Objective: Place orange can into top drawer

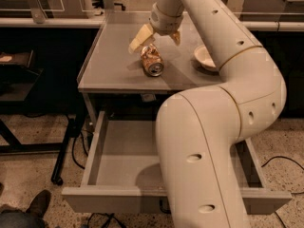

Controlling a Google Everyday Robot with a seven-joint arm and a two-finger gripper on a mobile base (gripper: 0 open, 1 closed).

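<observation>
**Grey bench point(111, 68) with the orange can point(152, 61) on its side, gripper point(158, 38) just behind it**

Grey and flat, the bench top carries only two things that you need to mind. The orange can lies on its side near the middle, somewhat closer to the front edge than to the back edge. A white bowl point(205, 57) stands toward the right edge, apart from the can.

The gripper hangs just above the can and slightly toward the back edge. Its fingers point(139, 39) are spread, one to the left of the can and one to the right, and they pinch nothing. I cannot tell whether a fingertip touches the can's far end.

The relation that counts for you is this — the can's long axis runs from the back edge toward the front edge, slightly slanted, with the silver end facing the front. The fingers open along the line of the front edge, so across that axis. In my judgement this suits a grip on the round sides, if you lower the gripper and bring it a little forward over the can's middle.

Below the front edge the top drawer point(121, 151) is pulled out and its flat bottom shows nothing inside — but the robot's own arm point(228, 127) hides its right part. The can is not yet grasped, so most of the task remains. Being round, it may roll sideways if one finger meets it first.
</observation>
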